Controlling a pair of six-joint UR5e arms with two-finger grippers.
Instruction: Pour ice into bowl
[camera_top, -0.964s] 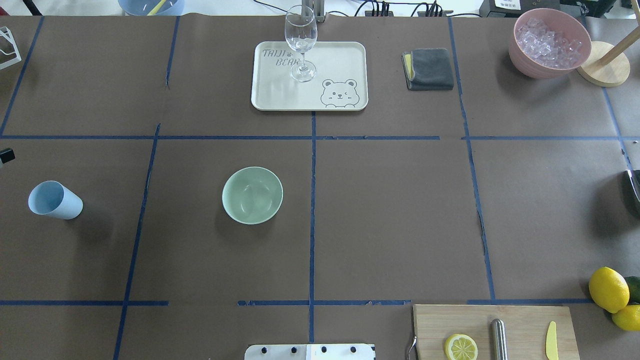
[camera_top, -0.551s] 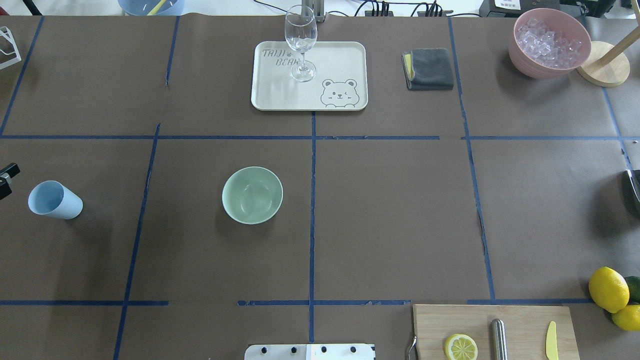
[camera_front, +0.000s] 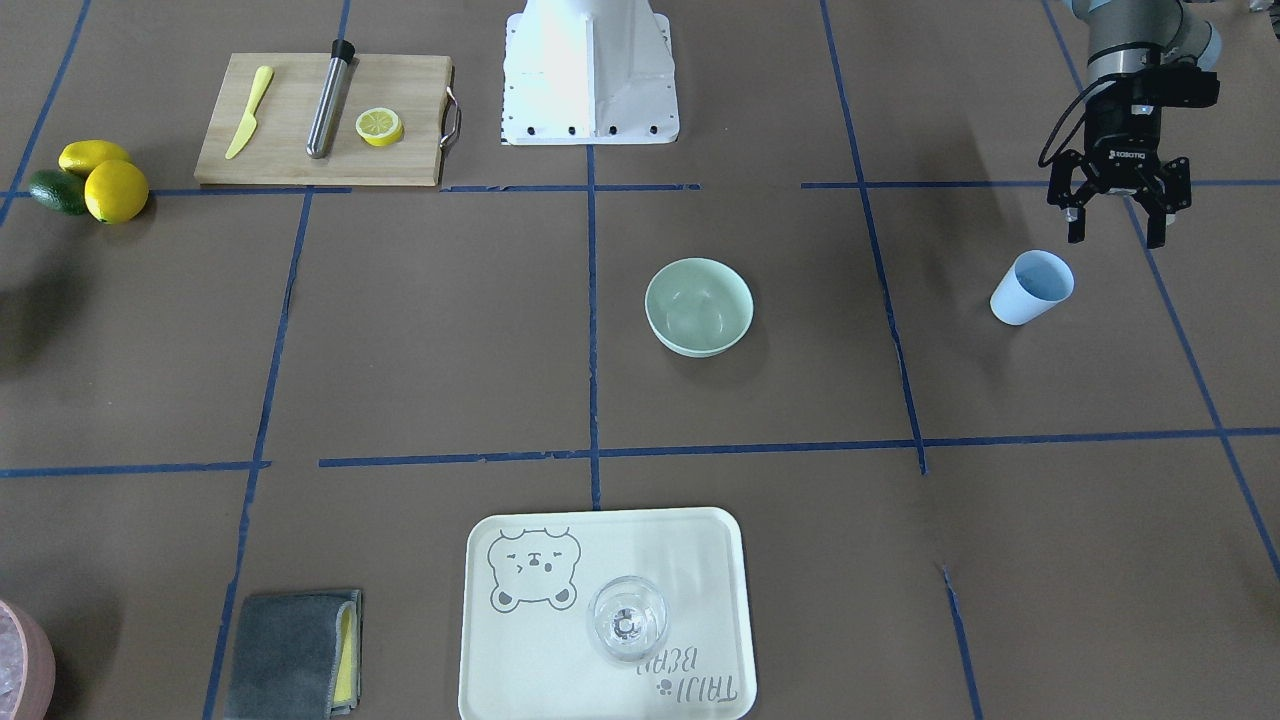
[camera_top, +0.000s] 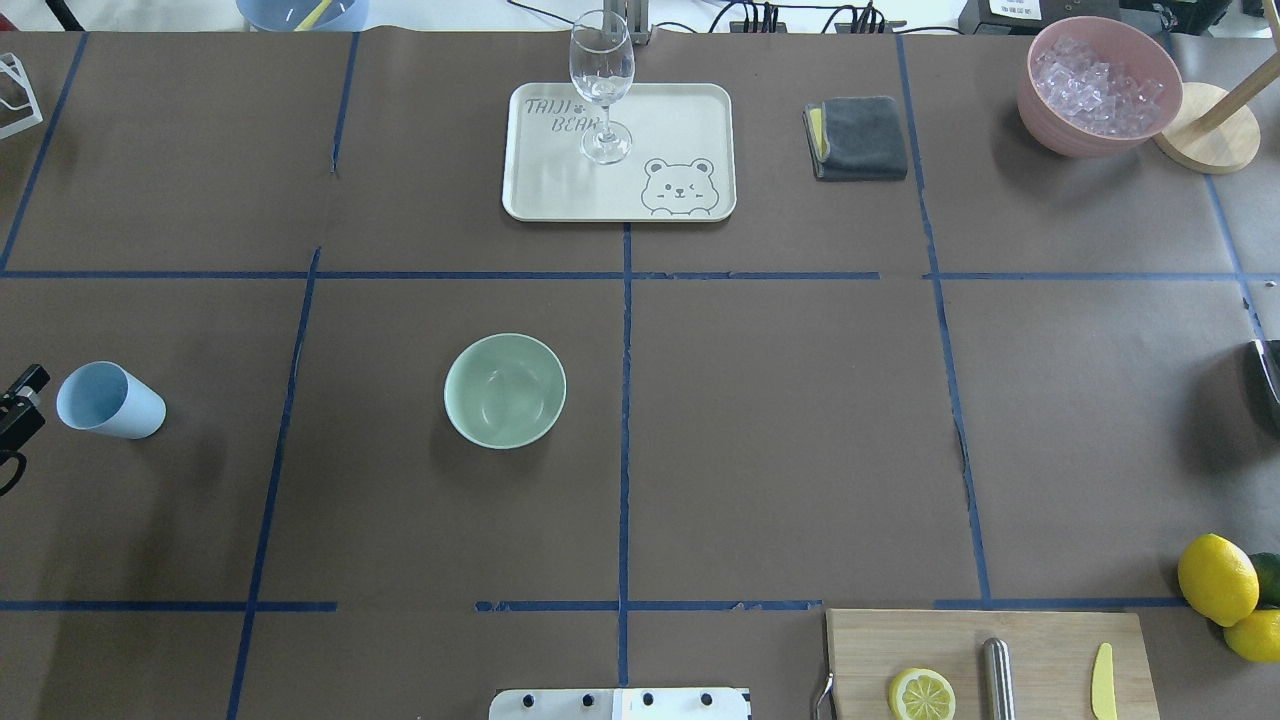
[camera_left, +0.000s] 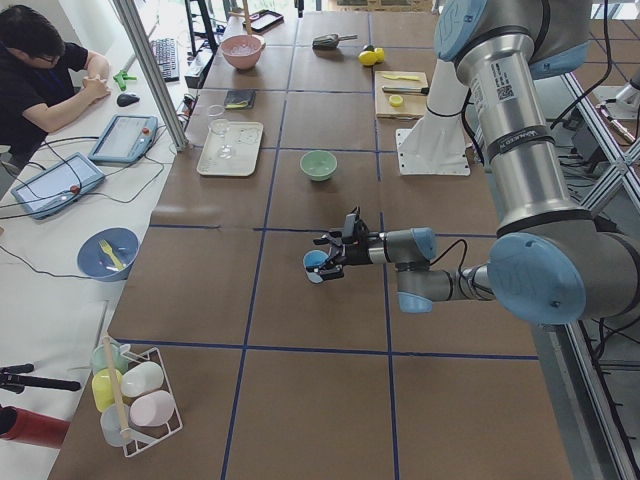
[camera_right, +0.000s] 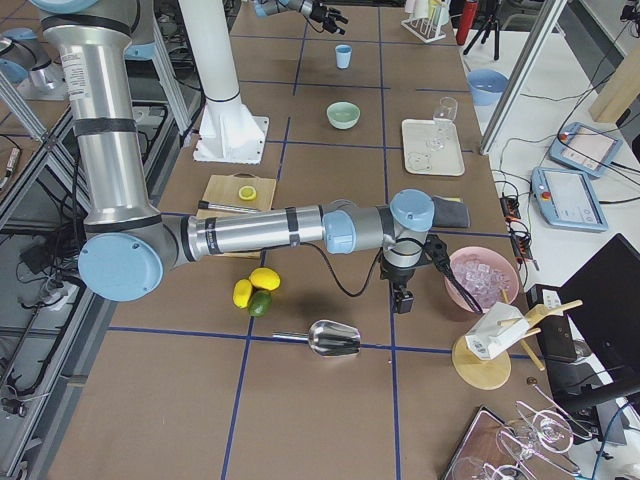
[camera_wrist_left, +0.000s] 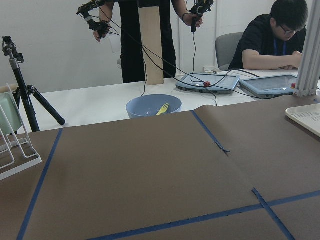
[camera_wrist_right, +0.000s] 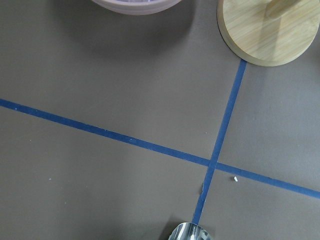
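- Bowl (camera_front: 698, 305) sits empty near table centre. I make out ice in the pink bowl, not inside the light blue cup (camera_front: 1032, 288).
- The cup stands upright just centre-ward of my left gripper (camera_front: 1112, 215), the nearer one, jaws spread wide and empty.
- Right gripper (camera_right: 402, 298) is far off; I cannot tell its jaws.
- Tray (camera_top: 560, 180) reads "TAIJI BEAR".

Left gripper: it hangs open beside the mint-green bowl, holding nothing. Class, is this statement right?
No. The left gripper hangs open, holding nothing, but beside the light blue cup, not the mint-green bowl, which stands well apart from it. The exterior front-facing view shows this.
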